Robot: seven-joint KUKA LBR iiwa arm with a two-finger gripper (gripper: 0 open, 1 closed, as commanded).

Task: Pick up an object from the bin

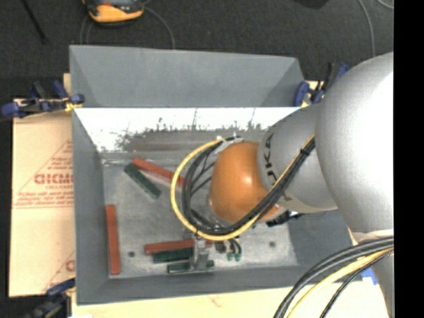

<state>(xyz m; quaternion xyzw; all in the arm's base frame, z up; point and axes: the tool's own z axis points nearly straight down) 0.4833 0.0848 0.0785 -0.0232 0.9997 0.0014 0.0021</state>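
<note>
Below the orange cover (pixel 233 181), the pincer (pixel 201 257) hides among red-green bars (pixel 169 249); cannot tell its state.

Flat red bar (pixel 165 248) beside dark green bar (pixel 171 258), lying crosswise, front of bin (pixel 87 204)

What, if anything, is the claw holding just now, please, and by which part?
It cannot be told: the claw sits low against the red bar and green bar.

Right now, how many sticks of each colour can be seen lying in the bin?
Red sticks: 3
Dark green sticks: 3
Total: 6 in sight; the arm covers part of the floor and may hide more.
</note>
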